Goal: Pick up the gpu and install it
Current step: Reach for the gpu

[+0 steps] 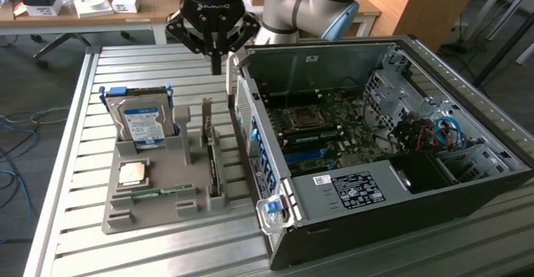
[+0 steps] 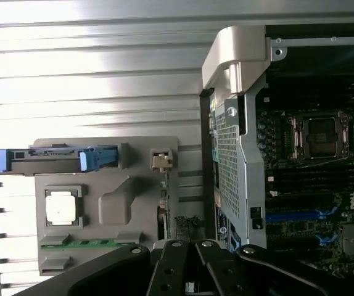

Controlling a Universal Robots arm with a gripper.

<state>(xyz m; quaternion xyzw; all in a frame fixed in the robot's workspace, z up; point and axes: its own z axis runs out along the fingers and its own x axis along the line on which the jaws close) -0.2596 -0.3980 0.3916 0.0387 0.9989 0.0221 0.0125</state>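
Above the slatted worktop (image 1: 125,64), between the grey tray (image 1: 150,211) and the open computer case (image 1: 376,227), the tool (image 1: 217,69) hangs with its fingers pressed together, holding nothing. The gpu (image 1: 214,174) stands edge-on in the tray's slot nearest the case, lower down. My worry is that a descent with the fingers shut would strike the thin card's top edge, or clip the case wall just beside it.

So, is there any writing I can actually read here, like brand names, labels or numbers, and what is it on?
"ROBOTIQ": white letters on the tool's black body, just legible.
Hard drive blue-white label: print too small to read.
White sticker on the silver box in the computer case: too small to read.
Motherboard markings: too fine to read.
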